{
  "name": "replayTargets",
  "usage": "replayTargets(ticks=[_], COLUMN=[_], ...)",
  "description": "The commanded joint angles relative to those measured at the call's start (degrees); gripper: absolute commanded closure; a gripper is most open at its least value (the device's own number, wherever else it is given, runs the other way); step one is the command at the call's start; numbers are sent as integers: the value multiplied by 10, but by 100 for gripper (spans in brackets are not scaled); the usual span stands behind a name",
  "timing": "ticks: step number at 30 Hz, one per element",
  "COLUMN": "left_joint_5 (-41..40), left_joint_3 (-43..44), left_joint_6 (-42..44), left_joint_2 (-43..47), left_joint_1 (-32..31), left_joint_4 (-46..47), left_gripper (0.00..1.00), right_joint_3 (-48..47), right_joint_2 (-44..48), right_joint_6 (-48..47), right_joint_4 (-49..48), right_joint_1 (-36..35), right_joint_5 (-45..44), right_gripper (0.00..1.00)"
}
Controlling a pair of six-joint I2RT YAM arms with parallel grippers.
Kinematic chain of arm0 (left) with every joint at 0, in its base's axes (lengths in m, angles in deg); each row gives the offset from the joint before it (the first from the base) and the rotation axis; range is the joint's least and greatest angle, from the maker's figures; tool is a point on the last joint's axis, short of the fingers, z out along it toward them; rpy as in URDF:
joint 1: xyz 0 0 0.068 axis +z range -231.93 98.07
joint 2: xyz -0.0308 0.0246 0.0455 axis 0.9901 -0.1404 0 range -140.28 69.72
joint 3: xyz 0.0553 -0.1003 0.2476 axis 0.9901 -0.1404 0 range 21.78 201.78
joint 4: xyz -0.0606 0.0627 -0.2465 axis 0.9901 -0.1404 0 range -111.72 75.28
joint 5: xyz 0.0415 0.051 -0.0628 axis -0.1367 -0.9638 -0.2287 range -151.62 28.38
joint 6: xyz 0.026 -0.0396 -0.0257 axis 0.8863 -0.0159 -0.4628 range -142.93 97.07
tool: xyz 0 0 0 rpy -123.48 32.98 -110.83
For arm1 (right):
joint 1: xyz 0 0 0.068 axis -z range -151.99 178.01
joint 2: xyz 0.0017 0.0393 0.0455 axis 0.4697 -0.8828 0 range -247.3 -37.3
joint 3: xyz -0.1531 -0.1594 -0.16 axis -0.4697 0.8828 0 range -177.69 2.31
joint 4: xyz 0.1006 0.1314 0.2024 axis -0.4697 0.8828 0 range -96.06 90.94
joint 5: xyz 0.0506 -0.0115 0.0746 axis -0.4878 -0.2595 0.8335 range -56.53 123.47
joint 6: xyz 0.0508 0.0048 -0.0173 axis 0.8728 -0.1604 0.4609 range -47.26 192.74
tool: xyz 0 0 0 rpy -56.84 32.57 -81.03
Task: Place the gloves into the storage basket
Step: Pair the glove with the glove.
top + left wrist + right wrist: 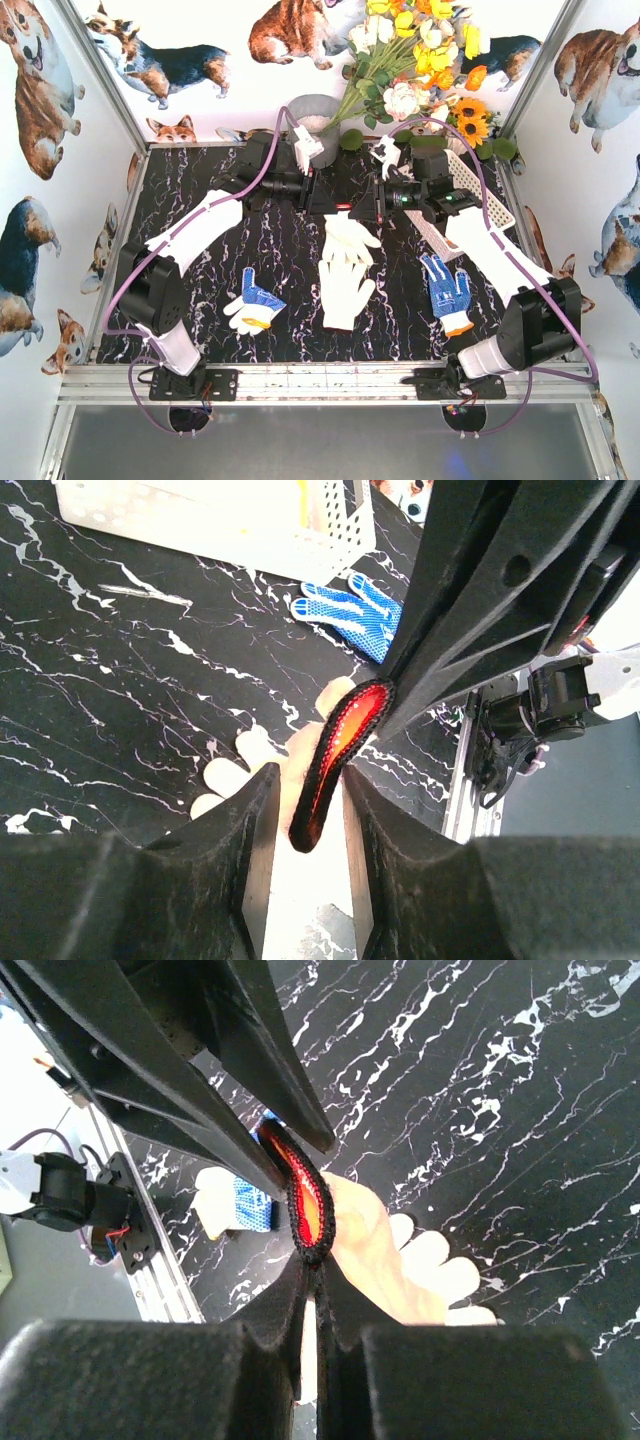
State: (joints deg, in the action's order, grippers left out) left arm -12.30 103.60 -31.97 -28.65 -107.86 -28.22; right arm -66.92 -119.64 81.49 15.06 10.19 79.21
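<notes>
Corgi-print walls (40,150), black marble tabletop (200,290)

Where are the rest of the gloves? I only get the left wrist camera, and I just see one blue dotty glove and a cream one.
Observer: The top view shows a second blue dotted glove lying near the left arm's base.
Operator: Are there any white ones?
Observer: Yes. A white knit glove lies mid-table, just on the arms' side of the cream glove.
Operator: Is the other arm really pinching the cream one?
Observer: Yes. In the right wrist view the right end effector is shut on the black-rimmed cuff.
</notes>
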Motion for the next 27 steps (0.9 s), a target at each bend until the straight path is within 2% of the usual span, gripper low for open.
replayTargets(ticks=[1, 3, 5, 10, 13, 17, 27], left_joint_5=[14, 14, 13, 8, -11, -92, -214], left_joint_3=[16, 16, 16, 22, 33, 51, 44], left_joint_6=[1, 0, -2, 3, 11, 38, 85], left_joint_2=[-7, -6, -7, -17, -24, -29, -46], left_joint_1=[5, 5, 5, 4, 4, 4, -7], left_joint_4=[19, 22, 25, 18, 16, 12, 59], left_gripper=[74, 78, 91, 99, 100, 100, 100], right_joint_3=[-39, -45, -49, -65, -76, -72, -6], right_joint_2=[-6, -9, -11, -19, -27, -31, -39], right_joint_6=[-25, -32, -37, -42, -41, -44, -72], right_joint_4=[5, 13, 19, 16, 5, -33, -161], right_joint_1=[3, 3, 3, 6, 7, 9, 12], right_joint_5=[-14, -17, -26, -47, -71, -112, -150], right_gripper=[100, 100, 100, 100, 100, 100, 100])
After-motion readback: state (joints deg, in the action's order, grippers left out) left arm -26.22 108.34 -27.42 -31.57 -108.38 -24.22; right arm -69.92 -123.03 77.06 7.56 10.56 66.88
